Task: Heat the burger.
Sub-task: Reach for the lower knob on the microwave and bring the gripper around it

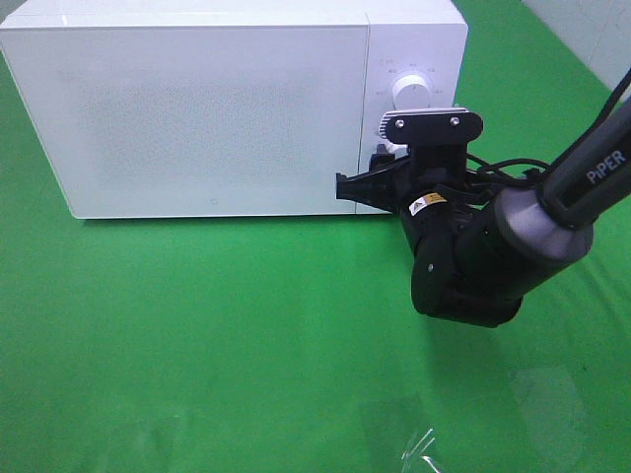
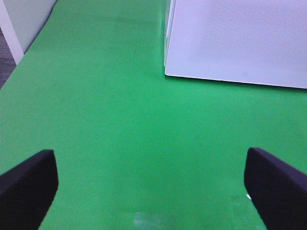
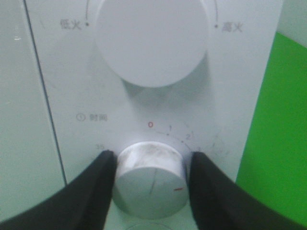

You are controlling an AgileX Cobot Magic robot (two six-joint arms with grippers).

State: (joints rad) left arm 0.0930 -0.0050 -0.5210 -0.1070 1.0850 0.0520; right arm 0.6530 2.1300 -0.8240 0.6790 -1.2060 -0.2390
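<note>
— Where is the right gripper?
— At the microwave, jaws clamped on its timer knob, just below the power knob.
— And the left gripper?
— Jaws wide, before the microwave's left front corner. Green worktop runs open from the microwave's front edge.
— The burger?
— No view shows it. The microwave door is shut.

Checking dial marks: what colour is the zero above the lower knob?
Red zero above the lower knob; right wrist view.
</note>
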